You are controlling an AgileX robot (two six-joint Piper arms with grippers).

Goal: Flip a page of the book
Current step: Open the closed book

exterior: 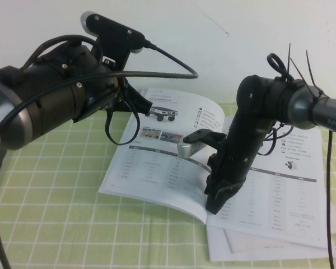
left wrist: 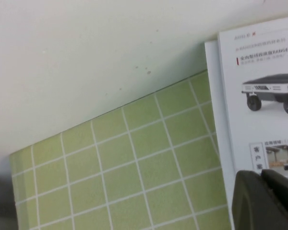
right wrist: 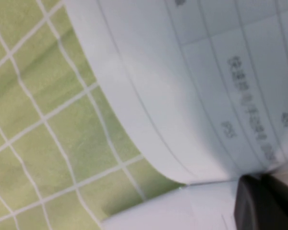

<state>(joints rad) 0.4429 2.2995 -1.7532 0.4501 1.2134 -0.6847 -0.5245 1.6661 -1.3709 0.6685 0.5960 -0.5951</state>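
The book [exterior: 162, 168] lies open on the green checked tablecloth [exterior: 56, 213], showing inner pages with a wheeled-robot picture and tables. Its left-hand page [exterior: 157, 162] lies turned over to the left and bulges up near the spine [right wrist: 149, 96]. My right gripper [exterior: 215, 206] is shut and points down, its tip on the open book near the spine at the front edge; it appears at the picture's edge in the right wrist view [right wrist: 260, 178]. My left gripper [exterior: 139, 102] hangs shut over the book's far left corner [left wrist: 261, 173], holding nothing.
Plain white sheets [exterior: 257, 246] stick out from under the book at the front right. A white wall [exterior: 224, 33] closes the back of the table. Black cables hang from both arms over the book.
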